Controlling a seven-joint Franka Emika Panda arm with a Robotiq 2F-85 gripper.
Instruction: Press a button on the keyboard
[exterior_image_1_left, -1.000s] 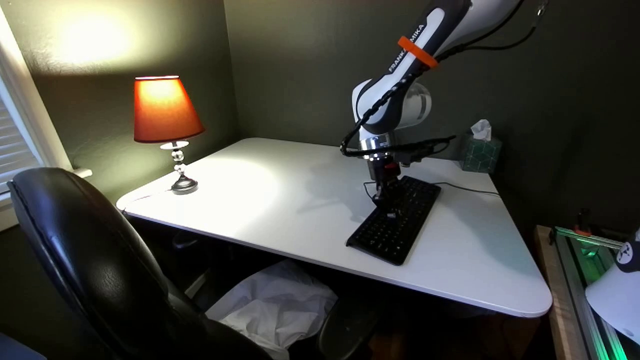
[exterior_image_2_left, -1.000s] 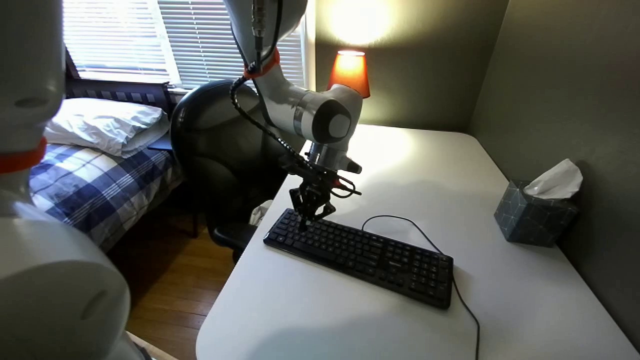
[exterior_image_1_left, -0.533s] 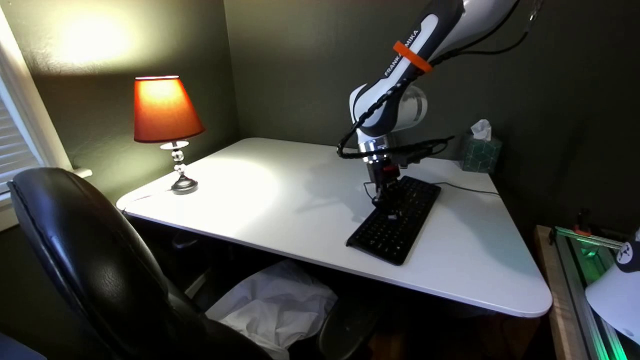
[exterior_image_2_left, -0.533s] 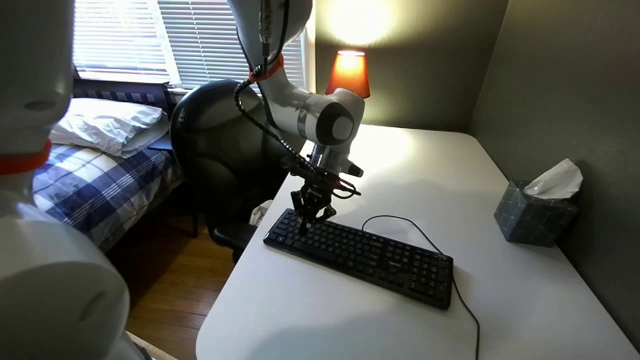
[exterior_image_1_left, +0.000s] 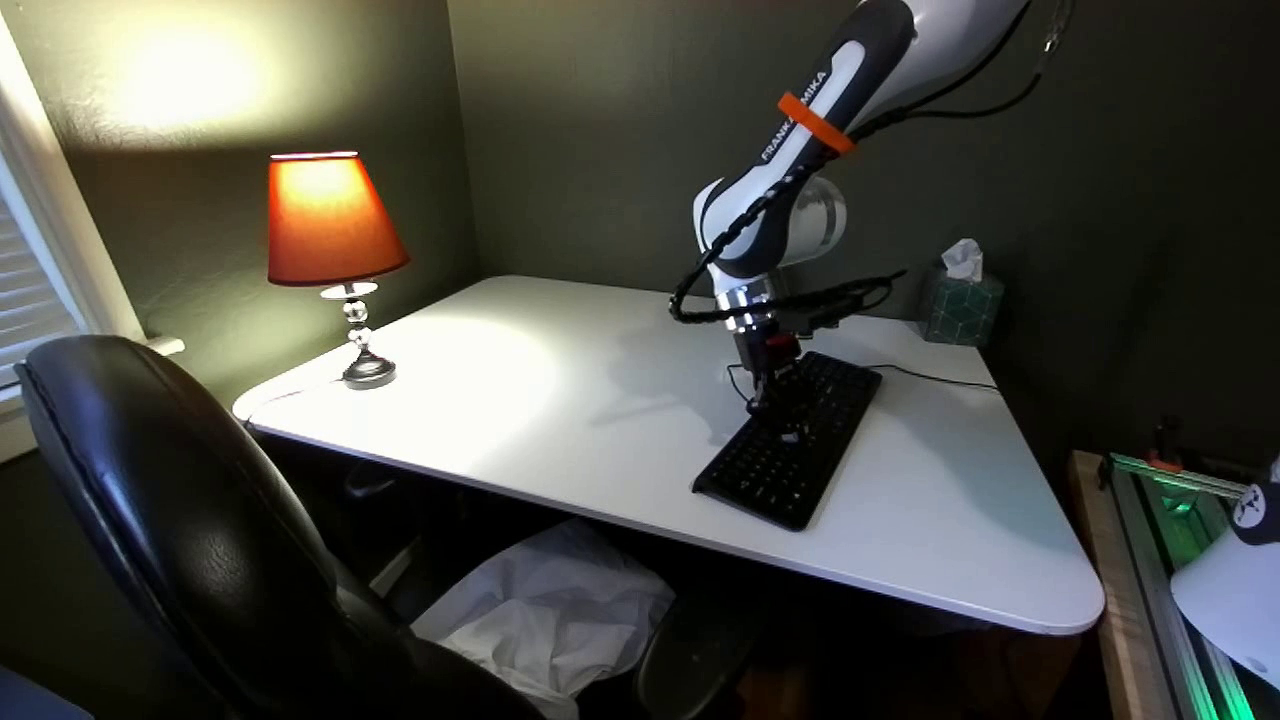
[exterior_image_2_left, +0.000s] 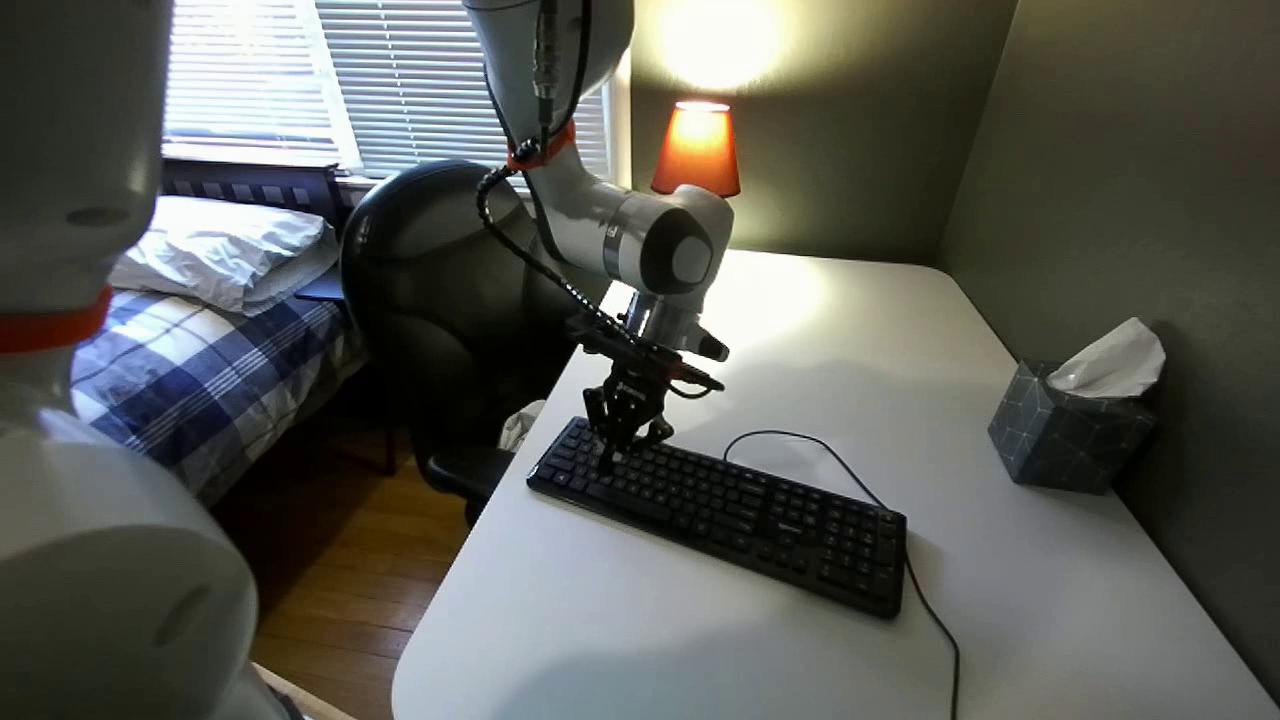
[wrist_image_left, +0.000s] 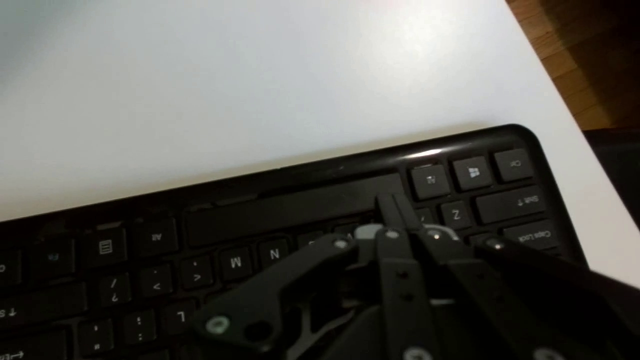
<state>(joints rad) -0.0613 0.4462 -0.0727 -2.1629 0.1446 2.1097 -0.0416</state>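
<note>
Computer keyboard (wrist_image_left: 280, 212), cut off at left in wrist view, partly hidden by gripper (wrist_image_left: 394, 198), tips together, touch unclear

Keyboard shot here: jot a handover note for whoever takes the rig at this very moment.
Gripper: shut, pointing down, nothing seen held.
Keyboard: lying flat on the white desk, below the gripper.
Done: the gripper is brought in low over the keys; in the wrist view its tips overlap the space bar's end beside an Alt key.
Left: a confirmed press; whether any key is touched or down can't be told. I'd probably ease straight down, then lift.
</note>
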